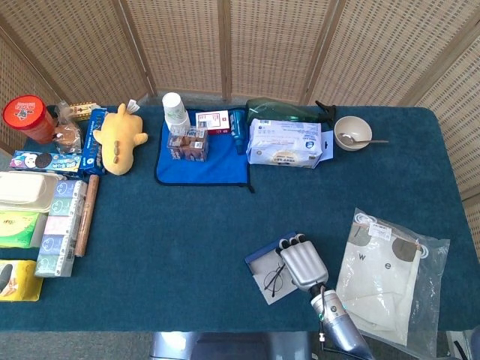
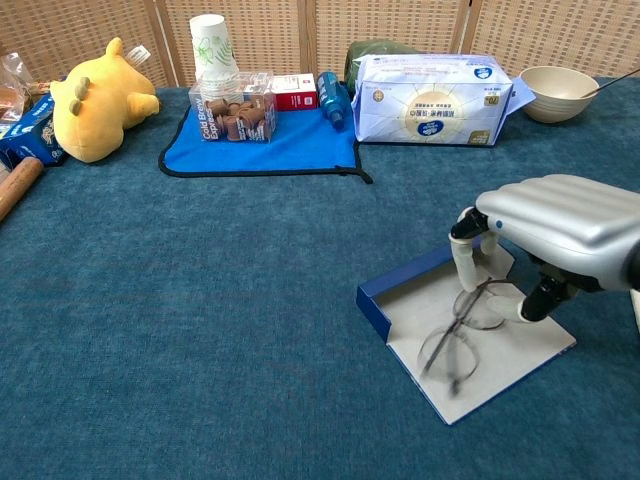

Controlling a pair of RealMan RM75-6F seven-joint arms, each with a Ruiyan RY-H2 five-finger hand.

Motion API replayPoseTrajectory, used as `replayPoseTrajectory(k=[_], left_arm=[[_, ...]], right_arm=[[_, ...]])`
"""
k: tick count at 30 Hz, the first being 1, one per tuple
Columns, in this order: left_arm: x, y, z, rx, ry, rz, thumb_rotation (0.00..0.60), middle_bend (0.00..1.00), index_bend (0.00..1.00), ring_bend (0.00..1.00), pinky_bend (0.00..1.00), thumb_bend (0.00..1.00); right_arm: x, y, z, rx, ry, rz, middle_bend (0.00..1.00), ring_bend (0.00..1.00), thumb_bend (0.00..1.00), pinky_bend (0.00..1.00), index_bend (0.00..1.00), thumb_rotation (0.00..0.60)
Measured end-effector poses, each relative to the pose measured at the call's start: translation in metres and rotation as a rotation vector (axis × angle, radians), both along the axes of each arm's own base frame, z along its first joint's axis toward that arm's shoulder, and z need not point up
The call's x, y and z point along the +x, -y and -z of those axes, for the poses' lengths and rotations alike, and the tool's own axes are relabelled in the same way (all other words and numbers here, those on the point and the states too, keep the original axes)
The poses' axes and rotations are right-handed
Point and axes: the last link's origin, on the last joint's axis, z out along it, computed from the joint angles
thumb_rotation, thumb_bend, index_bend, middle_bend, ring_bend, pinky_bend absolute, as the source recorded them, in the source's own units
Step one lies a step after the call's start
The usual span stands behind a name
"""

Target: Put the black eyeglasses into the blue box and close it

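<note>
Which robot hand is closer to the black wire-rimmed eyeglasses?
The right robot hand: it hovers right over the black wire-rimmed eyeglasses lying in the open blue box. The left robot hand shows in neither view.
</note>
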Motion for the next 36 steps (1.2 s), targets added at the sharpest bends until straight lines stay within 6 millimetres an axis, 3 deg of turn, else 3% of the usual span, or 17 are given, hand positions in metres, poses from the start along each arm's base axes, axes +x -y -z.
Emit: replayPoseTrajectory(k=[11,17,24,36], left_arm=[[0.001,0.002,-0.002,0.014,0.002,0.01,0.531,0.02,0.08,0.0,0.0,0.32],[0.002,0.002,-0.001,0.014,0.003,0.018,0.532,0.02,0.08,0.0,0.0,0.32],[0.005,0.002,-0.001,0.018,0.001,0.022,0.529,0.02,0.08,0.0,0.0,0.32],[0.004,0.004,-0.002,0.02,-0.002,0.012,0.532,0.02,0.08,0.0,0.0,0.32]], right_arm=[[-0.001,0.003,0.0,-0.002,-0.008,0.01,0.3,0.29,0.31,0.28,0.37,0.6],[-0.001,0.003,-0.003,-0.022,0.028,0.001,0.27,0.26,0.18,0.28,0.3,0.6],[0.001,0.007,-0.001,-0.039,0.089,-0.053,0.26,0.24,0.06,0.28,0.29,0.6],[0.009,0.022,0.003,-0.059,0.164,-0.084,0.26,0.23,0.01,0.28,0.27,0.6]])
